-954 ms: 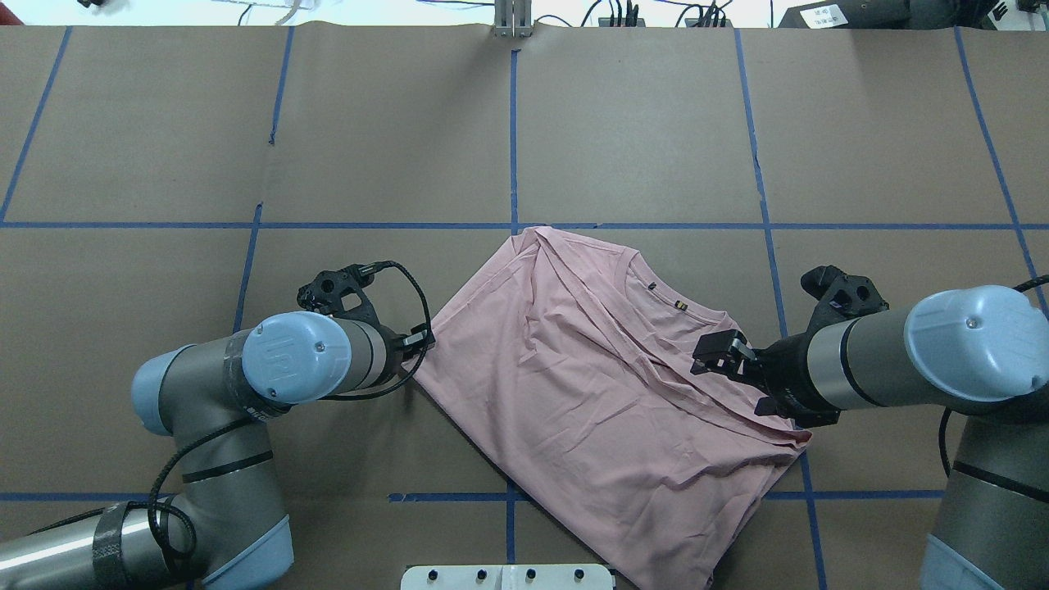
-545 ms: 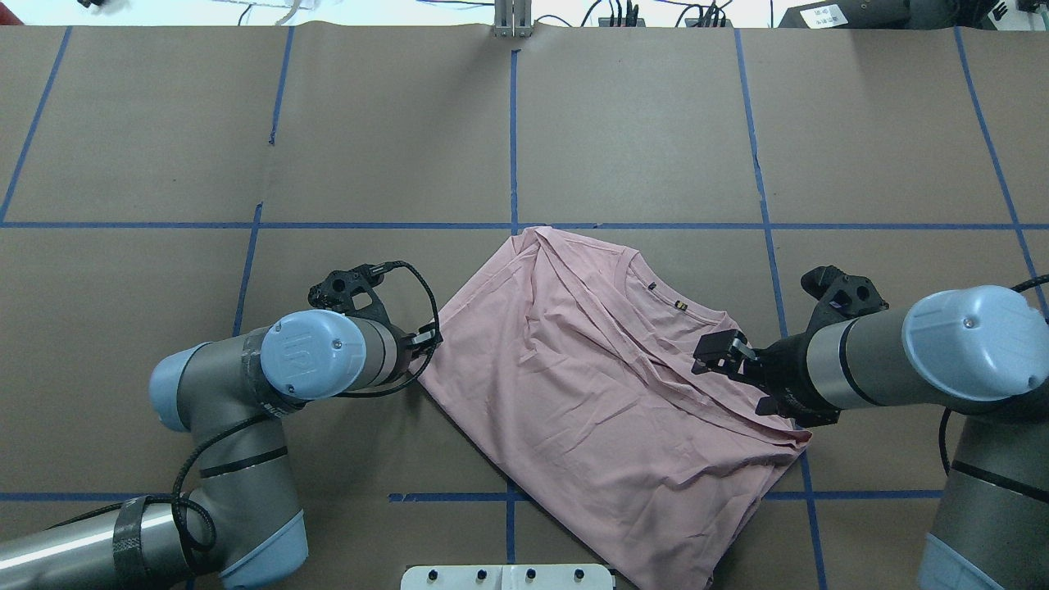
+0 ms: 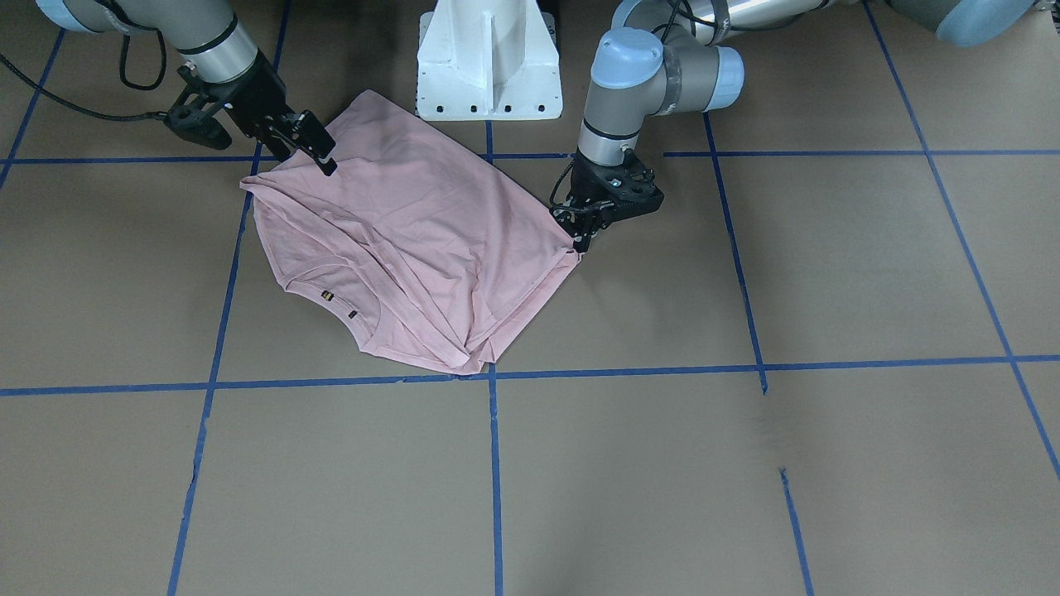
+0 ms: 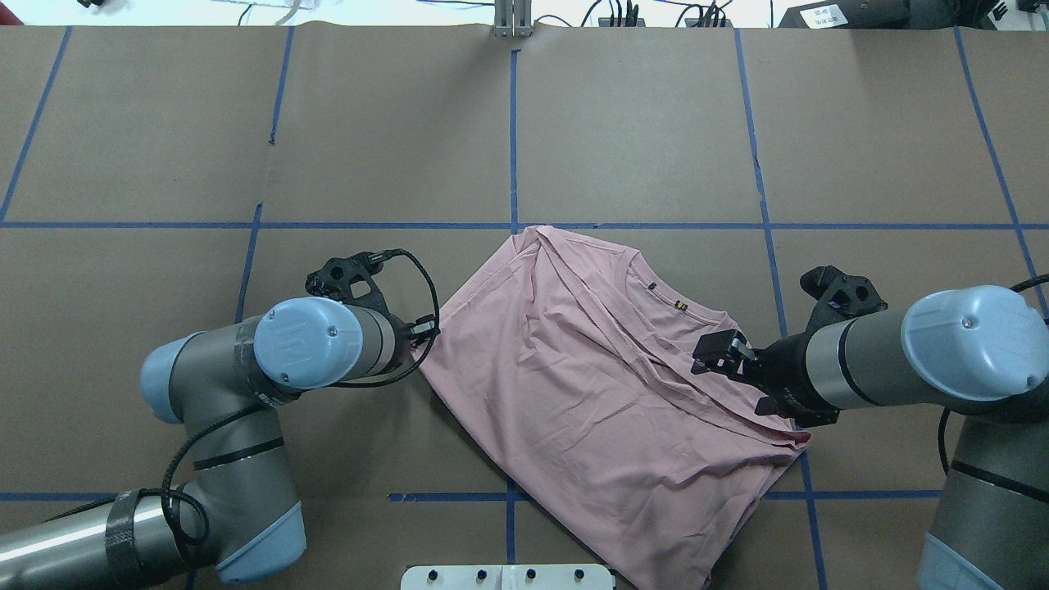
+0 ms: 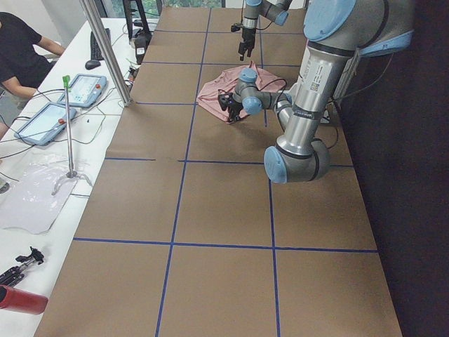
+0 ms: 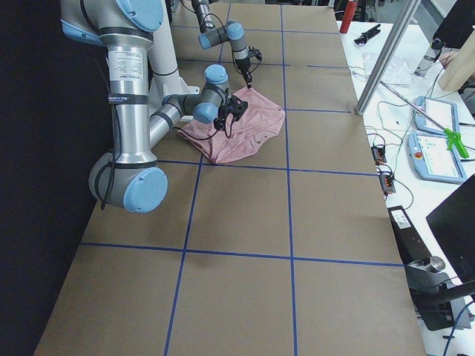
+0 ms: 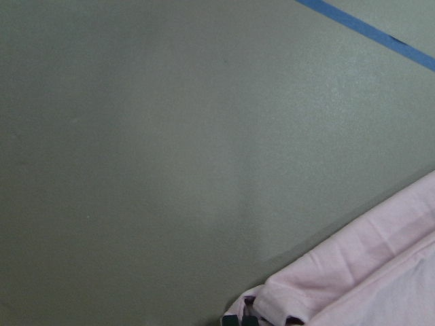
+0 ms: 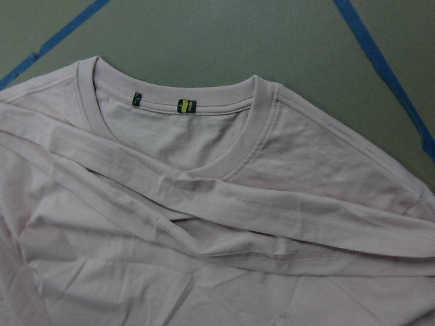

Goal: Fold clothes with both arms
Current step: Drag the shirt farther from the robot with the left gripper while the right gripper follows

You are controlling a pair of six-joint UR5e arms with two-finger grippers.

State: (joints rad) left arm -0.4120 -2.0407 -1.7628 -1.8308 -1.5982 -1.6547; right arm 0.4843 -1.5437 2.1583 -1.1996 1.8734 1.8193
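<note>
The pale pink T-shirt (image 4: 590, 385) lies folded and creased on the brown table, collar toward the far right; its print is hidden. It also shows in the front view (image 3: 414, 232). My left gripper (image 3: 580, 238) is down at the shirt's left corner and shut on a bunch of the hem, which shows in the left wrist view (image 7: 367, 272). In the overhead view the left gripper (image 4: 418, 348) is mostly hidden under its wrist. My right gripper (image 4: 711, 351) hovers open just above the shirt's right shoulder, holding nothing. The right wrist view shows the collar (image 8: 251, 102) and its tags.
The white pedestal base (image 3: 489, 58) stands at the near table edge beside the shirt's bottom hem. Blue tape lines (image 4: 513, 139) grid the brown table cover. A metal post (image 4: 512, 20) stands at the far edge. Tablets (image 5: 84, 88) lie on a side bench.
My left gripper has closed on the shirt's left corner. The right arm has not moved.
</note>
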